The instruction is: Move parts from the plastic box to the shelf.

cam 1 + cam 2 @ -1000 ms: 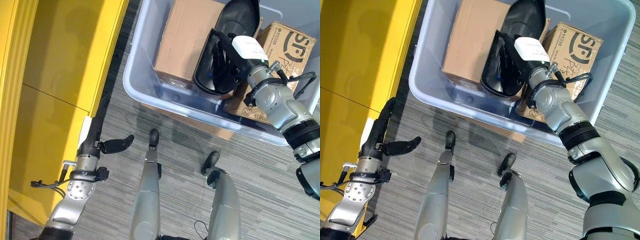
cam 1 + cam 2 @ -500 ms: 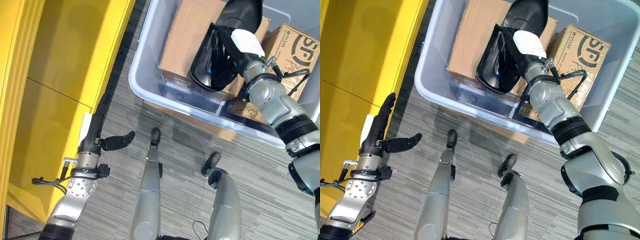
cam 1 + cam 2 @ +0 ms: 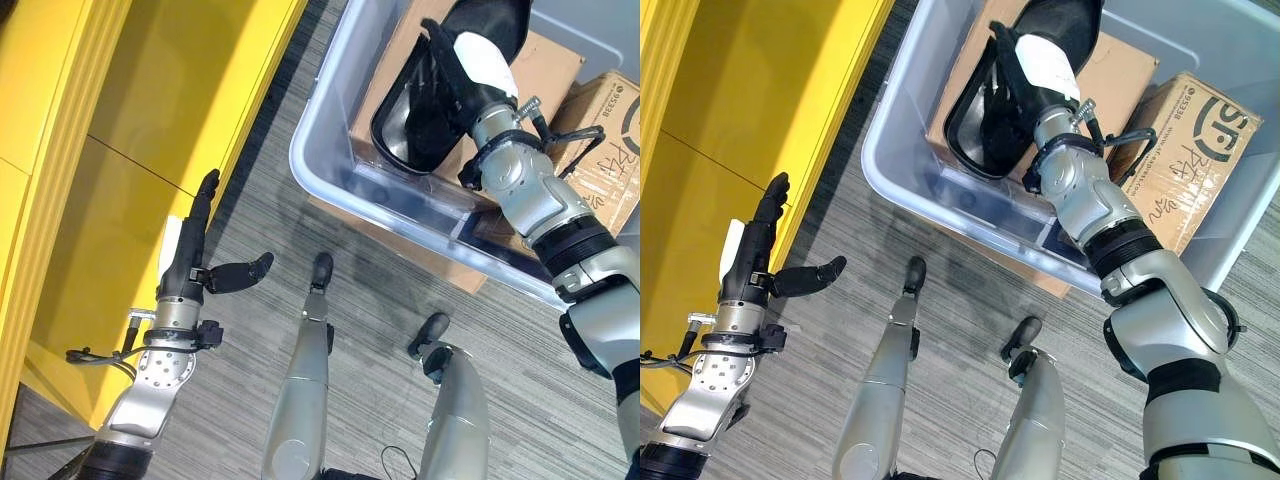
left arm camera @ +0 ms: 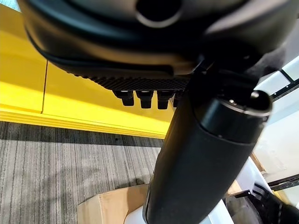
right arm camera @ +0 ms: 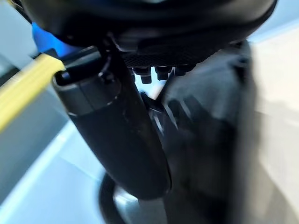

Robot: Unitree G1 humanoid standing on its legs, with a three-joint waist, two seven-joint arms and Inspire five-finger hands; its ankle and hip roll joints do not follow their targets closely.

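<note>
A clear plastic box (image 3: 328,178) stands on a cardboard box ahead and to the right. In it a black, shell-shaped part (image 3: 398,135) leans on a brown cardboard box (image 3: 388,55). My right hand (image 3: 480,62), with a white cover on its back, reaches into the box. Its fingers lie straight in the hollow of the black part (image 5: 205,140), touching it, with the thumb (image 5: 117,130) held out. My left hand (image 3: 186,262) hangs open over the floor beside the yellow shelf (image 3: 150,120), fingers straight, thumb (image 4: 201,154) spread, holding nothing.
A second, printed cardboard box (image 3: 1180,150) fills the right end of the plastic box. Another cardboard (image 3: 440,262) box stands under the plastic box. The yellow shelf (image 3: 750,110) runs along the left. Grey striped carpet lies between shelf and box.
The whole picture has shifted, so the camera moved. My right hand has slid a little farther along the black part. The left hand keeps the same open pose.
</note>
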